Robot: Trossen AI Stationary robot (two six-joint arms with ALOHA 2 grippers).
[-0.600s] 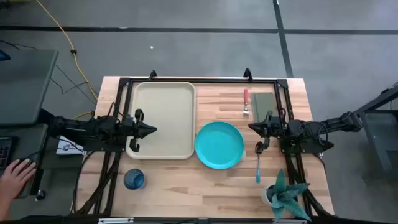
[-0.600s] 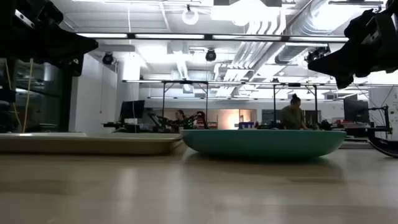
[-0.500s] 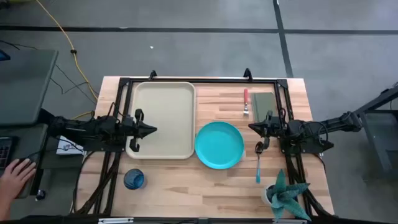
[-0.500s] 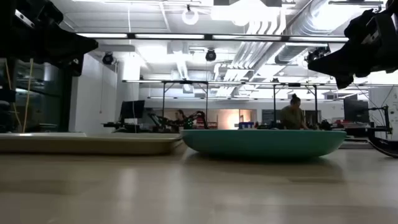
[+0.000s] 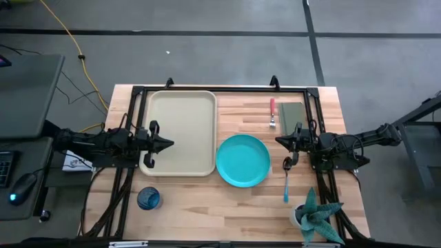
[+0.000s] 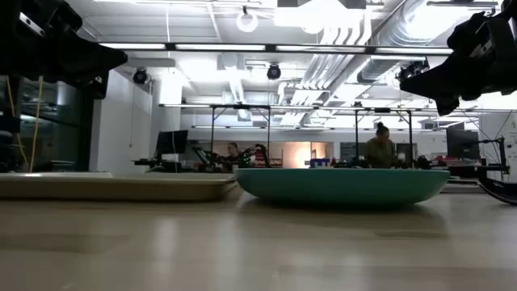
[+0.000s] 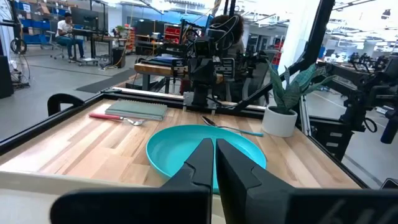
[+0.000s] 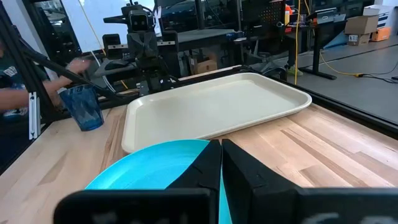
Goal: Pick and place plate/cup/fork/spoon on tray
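The turquoise plate point(image 5: 242, 160) lies flat on the wooden table at its middle, right of the beige tray point(image 5: 179, 132). The dark-blue cup point(image 5: 148, 199) stands near the front left. The red-handled fork point(image 5: 272, 114) lies at the back right, its tines beside the grey-green pad. The blue-handled spoon point(image 5: 286, 180) lies right of the plate. My left gripper point(image 5: 169, 144) hovers shut over the tray's near part, pointing toward the plate point(image 7: 205, 149). My right gripper point(image 5: 278, 140) hovers shut right of the plate, pointing toward it point(image 8: 155, 168).
A grey-green pad point(image 5: 292, 114) lies at the back right. A small potted plant point(image 5: 315, 215) stands at the front right corner. A black frame rail point(image 5: 220, 89) runs along the table's far edge. Bare wood shows in front of the plate.
Both arms have kept still. A person's hand at the far left, outside the table, has gone out of the high view.
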